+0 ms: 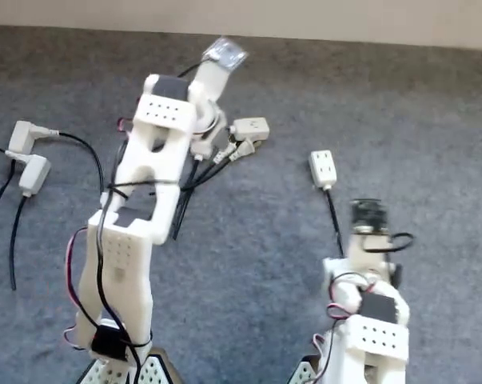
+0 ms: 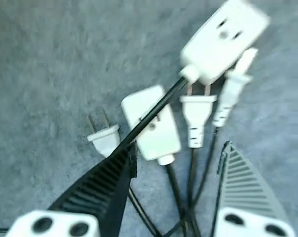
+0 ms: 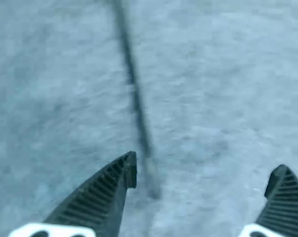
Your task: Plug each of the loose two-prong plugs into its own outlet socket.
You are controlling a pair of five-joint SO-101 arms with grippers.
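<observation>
The right gripper [image 3: 206,163] hangs low over the grey carpet [image 1: 256,264]. Its two fingers are wide apart and hold nothing. A black cord [image 3: 136,98] lies on the carpet between them, closer to one finger [image 3: 109,187] than the other. Further out, the cord meets a white socket block [image 1: 323,169] that lies alone.

The left gripper [image 2: 179,145] is out further. Its fingers are partly open and hold nothing, and black cords run between them. Just past the dark finger [image 2: 104,182] lies a small plug [image 2: 105,138]. Next to it is a flat white socket [image 2: 156,123]. Then come a middle plug [image 2: 197,111] and a thin plug [image 2: 233,89], side by side. The middle plug's prongs point at the big socket [image 2: 223,39], just beside it.

Far off to the side, two white pieces [image 1: 26,154] with cords lie touching.
</observation>
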